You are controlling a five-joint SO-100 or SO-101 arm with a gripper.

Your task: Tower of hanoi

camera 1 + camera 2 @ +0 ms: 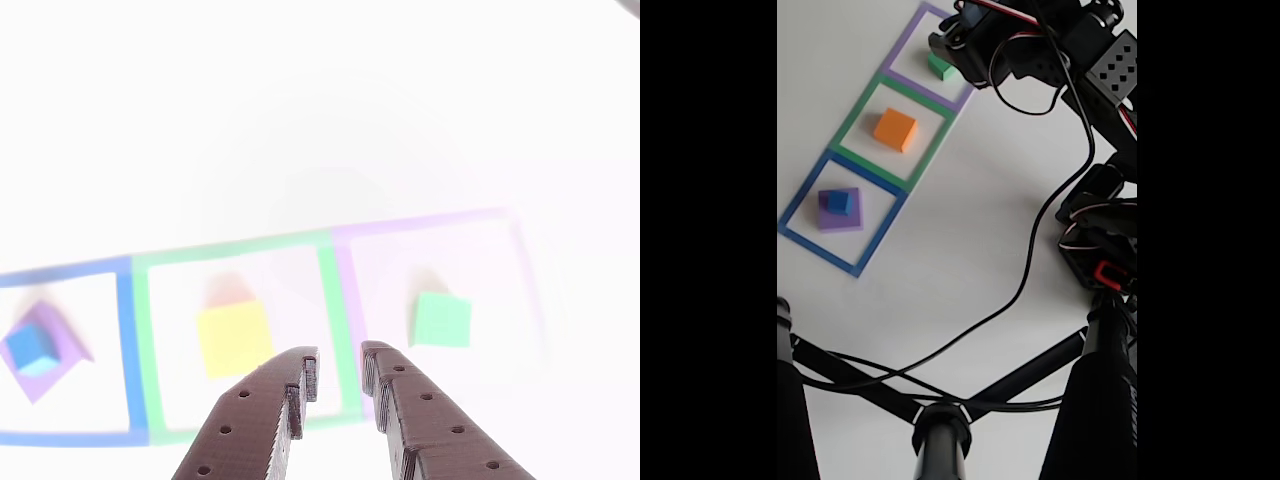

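- Four matte blocks sit inside three flat square outlines laid in a row on the white surface (970, 230).
- Small blue cube (30, 348) rests on top of the purple block (52, 345) in the blue outline (125, 330).
- Orange-yellow block (234, 338) lies alone in the green outline (325, 290); green block (441, 320) lies in the purple outline (350, 290).
- Dark claw (340, 362) hangs above the border between the green and purple outlines, its jaws a narrow gap apart, holding nothing.
- Black cable (1040, 260) and a dark stand (940, 430) cross the surface in the fixed view, well apart from the blocks.
- Bare surface lies open beyond the row.
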